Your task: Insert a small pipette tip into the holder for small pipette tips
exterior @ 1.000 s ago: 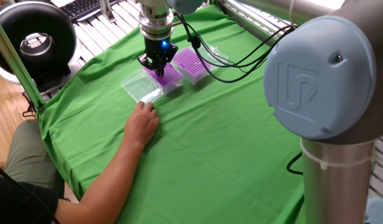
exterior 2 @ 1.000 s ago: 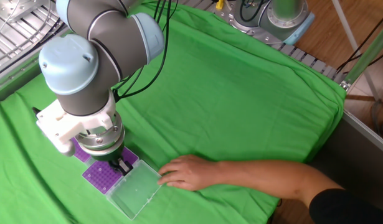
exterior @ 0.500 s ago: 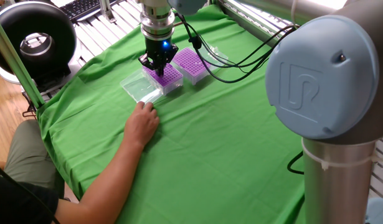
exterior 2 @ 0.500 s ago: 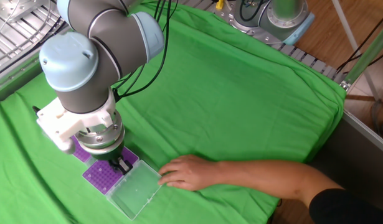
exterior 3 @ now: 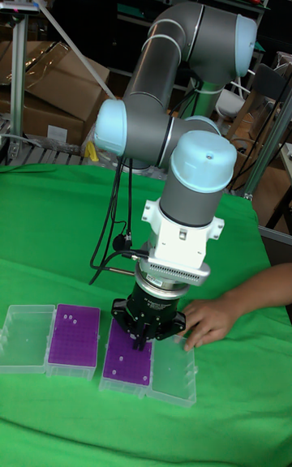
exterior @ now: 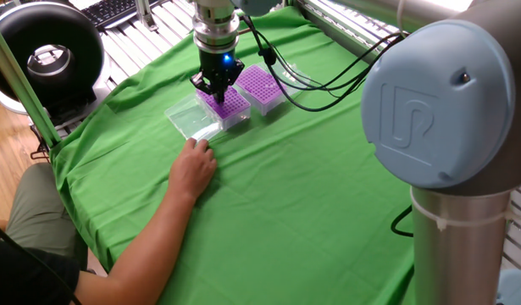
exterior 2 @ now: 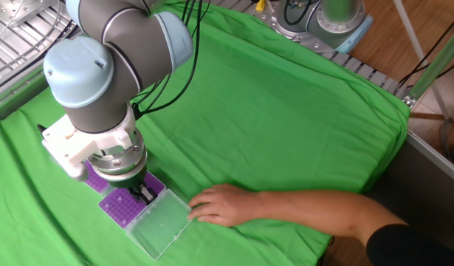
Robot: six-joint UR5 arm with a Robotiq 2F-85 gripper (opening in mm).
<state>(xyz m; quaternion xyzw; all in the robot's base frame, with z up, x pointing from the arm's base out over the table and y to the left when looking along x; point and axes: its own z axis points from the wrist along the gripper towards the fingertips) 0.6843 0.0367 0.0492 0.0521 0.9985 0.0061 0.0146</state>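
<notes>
The holder for small pipette tips is a purple perforated rack with a clear hinged lid lying open beside it. My gripper points straight down, just above the rack's edge nearest the lid. Its fingers are drawn close together. The small pipette tip is too small to make out between them. A few pale tips stand in the rack's holes in the tall fixed view.
A second purple rack with its own clear lid stands alongside. A person's hand rests on the green cloth against the open lid. Cables hang from the arm.
The arm has barely moved and holds its place over the rack. The hand and the racks have stayed where they were.
</notes>
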